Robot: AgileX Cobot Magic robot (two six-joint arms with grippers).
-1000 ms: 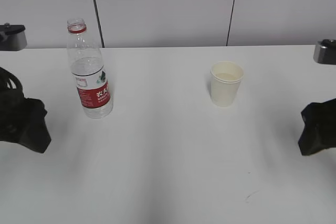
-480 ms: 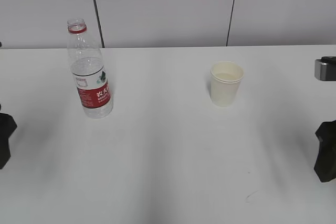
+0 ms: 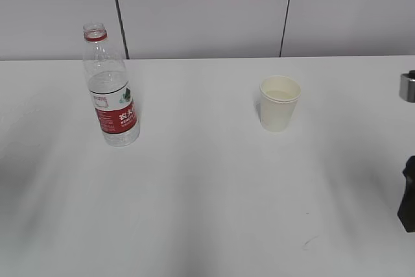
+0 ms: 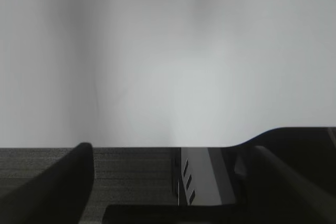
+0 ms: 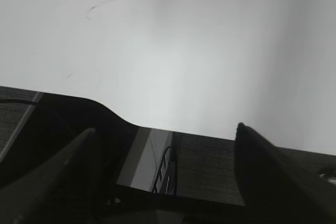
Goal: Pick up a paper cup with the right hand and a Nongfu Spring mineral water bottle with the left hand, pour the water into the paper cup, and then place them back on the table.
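Note:
The Nongfu Spring bottle stands upright and uncapped at the left of the white table, with water in its lower half. The paper cup stands upright right of centre; some liquid shows inside. My right hand shows only as a black sliver at the right edge of the exterior view, far from the cup. In the right wrist view my right gripper is open and empty over the table's near edge. My left hand is out of the exterior view; in the left wrist view my left gripper is open and empty.
A small dark scuff mark lies near the table's front right; it also shows in the right wrist view. A grey panelled wall stands behind the table. Both wrist views show bare tabletop and the dark floor beyond its edge.
Both arms have drawn back outward: the left arm has left the exterior view and the right has slid to the right edge. The bottle and cup have not moved.

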